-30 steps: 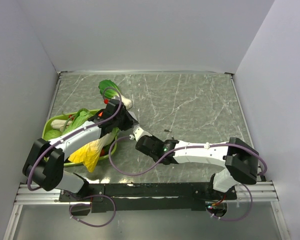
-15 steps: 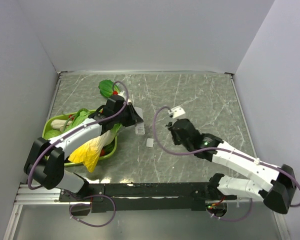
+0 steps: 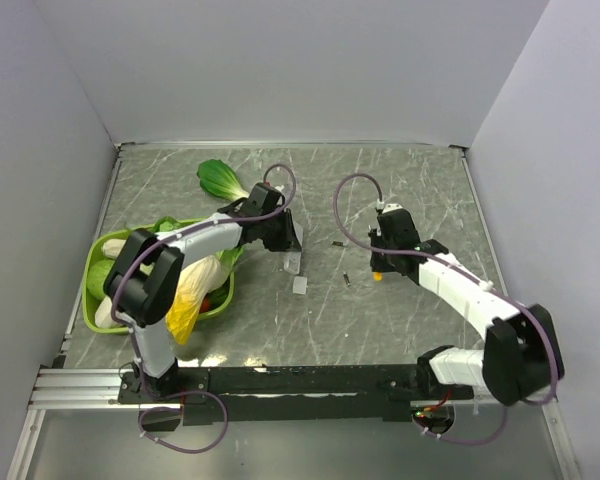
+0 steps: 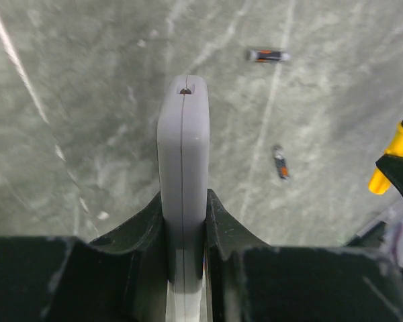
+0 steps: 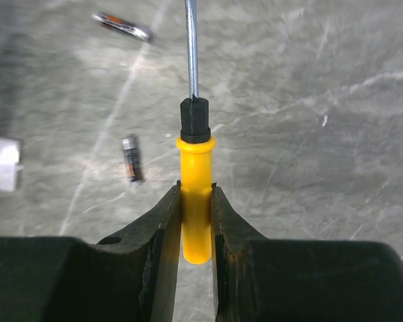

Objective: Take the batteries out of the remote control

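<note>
Left gripper [image 4: 183, 204] is clamping the remote control [image 4: 183, 127] edge-on over the table [image 4: 67, 100]. Right gripper [image 5: 196, 198] is gripping the yellow screwdriver [image 5: 195, 154] by its handle. Both batteries [image 5: 131, 159] are lying loose on the table, apart from each other, between the two grippers. A small grey cover [image 5: 1, 161] is lying nearby.

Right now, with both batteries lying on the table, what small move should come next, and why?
Probably lower the left gripper and set the remote control down on the table: both batteries already lie loose there, so nothing seems left to extract.
</note>
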